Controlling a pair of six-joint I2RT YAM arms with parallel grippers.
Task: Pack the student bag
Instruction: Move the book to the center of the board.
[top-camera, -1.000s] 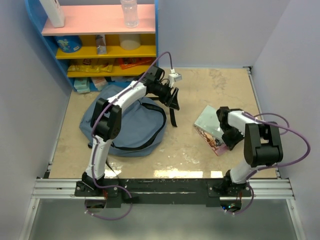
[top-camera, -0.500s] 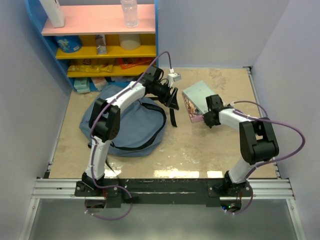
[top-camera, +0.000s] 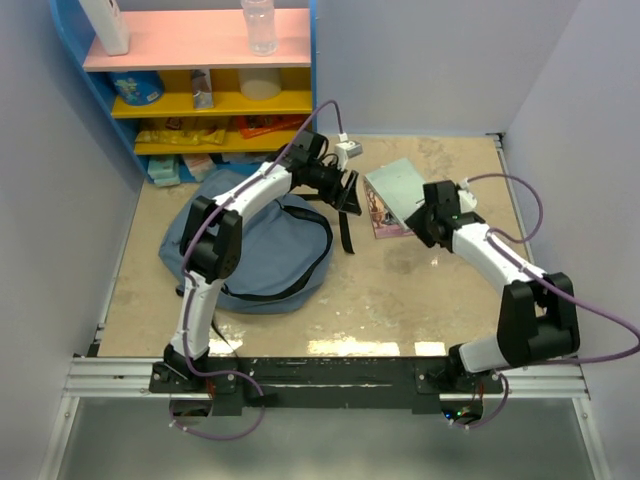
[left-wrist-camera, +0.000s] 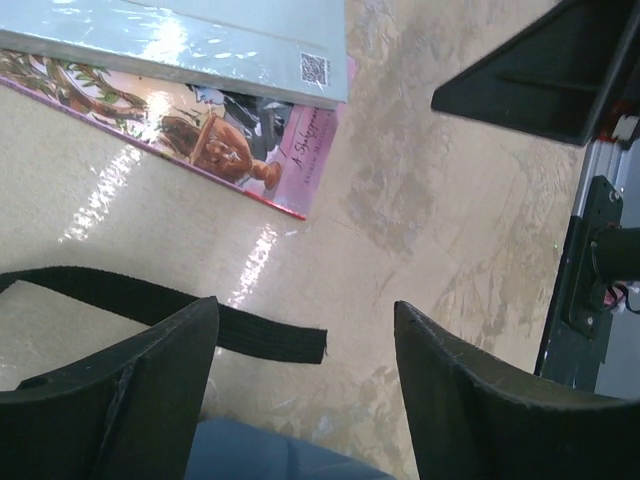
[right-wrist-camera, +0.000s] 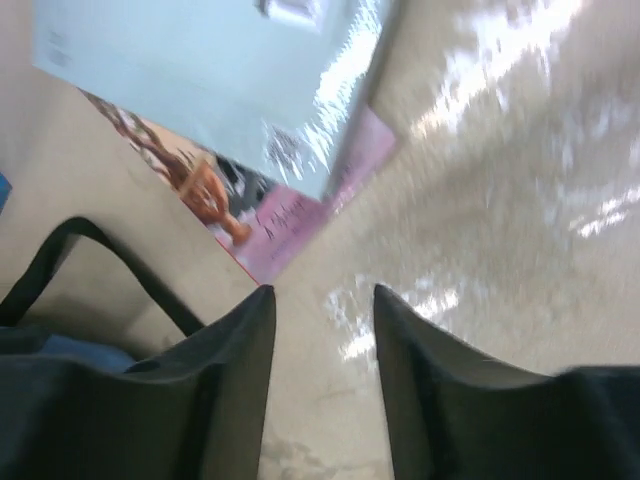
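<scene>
Lying flat on the table (top-camera: 420, 290), the student bag (top-camera: 250, 255) spreads out behind and below the left pincer (top-camera: 350, 195). The left arm reaches across the bag, so the slate-blue fabric is on the base side of that pincer. From the right pincer (top-camera: 420, 218) the bag is far, on the other side of the books.

Two books lie between the two pincers: a pale blue book (top-camera: 400, 183) resting on a pink picture book (top-camera: 378, 212). Seen from above, the picture edge of the lower book faces the left pincer, and this long edge runs across the line joining the two pincers. Each pincer is just beside the books, the left one at the picture edge and the right one at the opposite side.

A black strap (left-wrist-camera: 270, 340) of the bag ends on the table directly under the left pincer.

In the left wrist view the left pincer (left-wrist-camera: 305, 320) stands wide apart and holds nothing; only table, strap and part of the bag show in the gap. In the right wrist view the right pincer (right-wrist-camera: 322, 300) is also parted and empty, with the books ahead of its tips.

I judge that the books must travel toward the bag, past the left pincer, so the left arm has the shorter way.
</scene>
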